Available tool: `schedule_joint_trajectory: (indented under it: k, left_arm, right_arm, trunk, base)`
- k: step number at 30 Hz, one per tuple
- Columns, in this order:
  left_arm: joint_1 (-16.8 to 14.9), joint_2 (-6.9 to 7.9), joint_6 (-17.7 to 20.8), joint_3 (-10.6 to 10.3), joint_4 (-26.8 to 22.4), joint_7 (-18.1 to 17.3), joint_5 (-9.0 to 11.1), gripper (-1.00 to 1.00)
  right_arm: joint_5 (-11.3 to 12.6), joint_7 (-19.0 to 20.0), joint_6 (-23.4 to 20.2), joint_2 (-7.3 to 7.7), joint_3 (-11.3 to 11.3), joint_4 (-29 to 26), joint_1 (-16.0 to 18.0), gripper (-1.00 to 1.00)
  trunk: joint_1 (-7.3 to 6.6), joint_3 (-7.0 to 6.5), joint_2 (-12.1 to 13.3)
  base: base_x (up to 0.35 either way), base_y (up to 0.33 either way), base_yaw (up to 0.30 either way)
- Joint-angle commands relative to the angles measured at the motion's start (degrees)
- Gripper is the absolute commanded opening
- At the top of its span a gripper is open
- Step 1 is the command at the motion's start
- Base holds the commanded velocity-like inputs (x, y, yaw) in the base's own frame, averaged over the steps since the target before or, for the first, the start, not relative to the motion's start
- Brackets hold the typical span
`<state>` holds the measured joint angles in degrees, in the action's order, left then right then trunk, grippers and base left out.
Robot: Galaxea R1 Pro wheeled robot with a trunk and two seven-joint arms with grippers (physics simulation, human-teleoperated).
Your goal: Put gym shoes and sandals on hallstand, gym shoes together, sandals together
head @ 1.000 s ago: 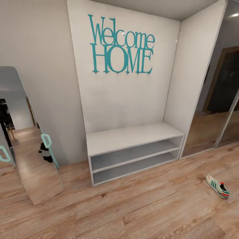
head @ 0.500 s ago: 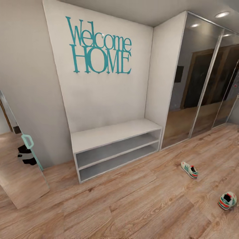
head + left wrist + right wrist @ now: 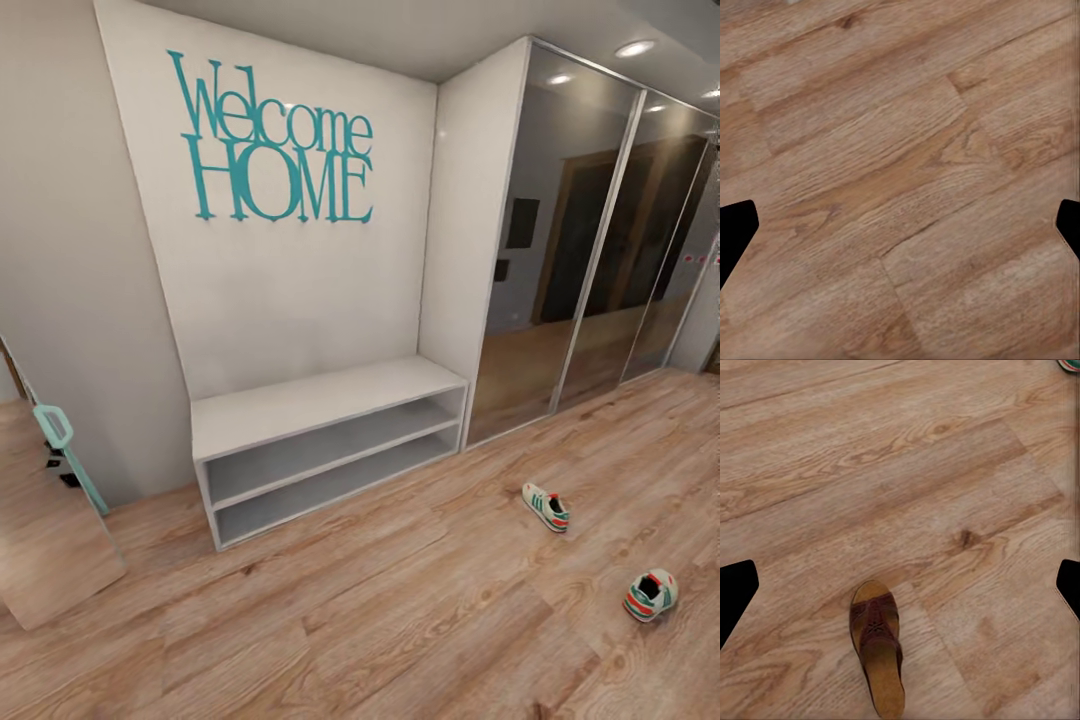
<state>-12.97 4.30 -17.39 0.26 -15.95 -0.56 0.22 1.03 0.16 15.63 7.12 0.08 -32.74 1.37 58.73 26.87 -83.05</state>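
Two gym shoes (image 3: 546, 507) (image 3: 650, 595) are recorded on the corridor floor (image 3: 400, 610) in the head view, well apart from each other and to the right of a grey two-slot bench (image 3: 325, 455) set under teal "Welcome HOME" lettering (image 3: 275, 145); this bench is judged to be the intended rack. One sandal (image 3: 877, 652) is noted in the right wrist view, lying flat on the planks between the finger tips of the right gripper (image 3: 900, 585), which are spread wide with nothing held. The left gripper (image 3: 900, 225) is likewise found wide open over bare flooring. No footwear has yet been lifted, so the task is assessed as at its search-and-approach stage. A descent of the right arm onto the sandal is judged the likeliest next move, calling for alignment across its narrow strap section. The sandal is seen as brown perforated leather over a smooth tan footbed, thin and flat. The sneakers are off-white with green stripes and red-orange patches. Mirrored wardrobe doors (image 3: 590, 250) and a leaning mirror (image 3: 45, 520) are glossy, the flooring matt and grained.
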Motion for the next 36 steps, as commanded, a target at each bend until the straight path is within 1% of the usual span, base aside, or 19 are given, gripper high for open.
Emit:
schedule_joint_trajectory:
  k: [1,11,21,25,36]
  left_arm:
    - [0.0,0.01,-0.2,0.0,0.0,-0.1,0.0,1.0]
    - [0.0,0.01,-0.2,0.1,0.0,-0.1,0.0,1.0]
    - [0.0,0.03,-0.2,0.1,0.0,-0.1,0.0,1.0]
    - [0.0,0.08,-0.2,0.2,0.0,-0.1,0.1,1.0]
    - [0.0,0.1,-0.2,0.2,0.0,-0.1,0.1,1.0]
  right_arm:
    - [0.1,0.0,0.2,0.0,0.0,0.1,0.0,1.0]
    - [0.1,0.0,0.2,-0.16,0.0,0.0,0.0,1.0]
    - [0.1,-0.1,0.2,-0.26,0.0,0.0,0.0,1.0]
    - [0.1,-0.2,0.2,-0.26,0.0,0.0,0.0,1.0]
    - [0.1,-0.1,0.2,-0.26,0.0,0.0,0.0,1.0]
  trunk:
    - [0.0,0.06,0.0]
    - [0.0,0.06,0.0]
    - [0.0,0.06,0.0]
    - [0.0,0.06,0.0]
    - [0.0,0.06,0.0]
  base:
    - [-0.003,-0.266,-0.001]
    - [-0.014,-0.266,0.0]
    - [-0.182,-0.208,0.0]
    - [-0.105,-0.071,0.0]
    - [-0.011,-0.007,0.0]
